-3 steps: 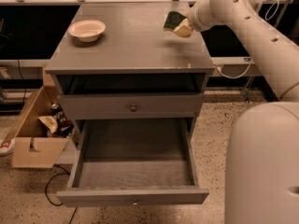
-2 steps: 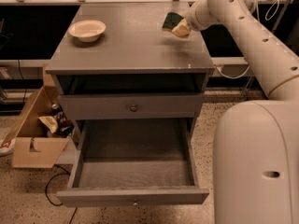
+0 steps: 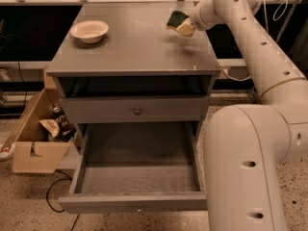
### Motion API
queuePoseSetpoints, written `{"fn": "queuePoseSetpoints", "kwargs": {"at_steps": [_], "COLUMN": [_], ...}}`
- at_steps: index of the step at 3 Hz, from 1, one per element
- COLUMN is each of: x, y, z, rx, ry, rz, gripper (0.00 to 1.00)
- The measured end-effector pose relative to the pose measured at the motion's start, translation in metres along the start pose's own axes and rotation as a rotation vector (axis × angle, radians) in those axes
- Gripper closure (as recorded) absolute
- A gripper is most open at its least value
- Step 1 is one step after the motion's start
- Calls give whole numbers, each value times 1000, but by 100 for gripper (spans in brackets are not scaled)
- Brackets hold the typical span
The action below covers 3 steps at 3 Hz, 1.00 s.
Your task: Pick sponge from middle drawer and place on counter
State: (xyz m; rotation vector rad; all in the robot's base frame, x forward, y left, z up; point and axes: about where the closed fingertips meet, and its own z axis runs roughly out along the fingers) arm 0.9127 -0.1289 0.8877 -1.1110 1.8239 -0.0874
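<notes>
Sponge (image 3: 176, 18) check, left to right. I see 1 cardboard box (image 3: 33, 143) on the floor left of the cabinet. 1 cream bowl (image 3: 89, 31) sits back-left on the counter (image 3: 139, 49). Below it, the knobbed drawer front (image 3: 137, 110) is closed and the middle drawer (image 3: 139, 179) is pulled out. Sponge hangs just above the counter's back-right corner, green face up. The gripper (image 3: 184, 27) is opening around it, and the arm (image 3: 250, 42) comes in from the right.
</notes>
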Motion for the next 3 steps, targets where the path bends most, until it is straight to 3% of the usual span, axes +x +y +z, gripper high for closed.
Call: {"fn": "queuePoseSetpoints", "kwargs": {"at_steps": [1,2,3], "x": [-1,-4,-14], "y": [-4,-23,-53], "z": [-3,-28,-76], "rx": [-2,48,149], "ry": [2,5,-2], "rz": [4,-2,-22], "gripper": [0,0,0]}}
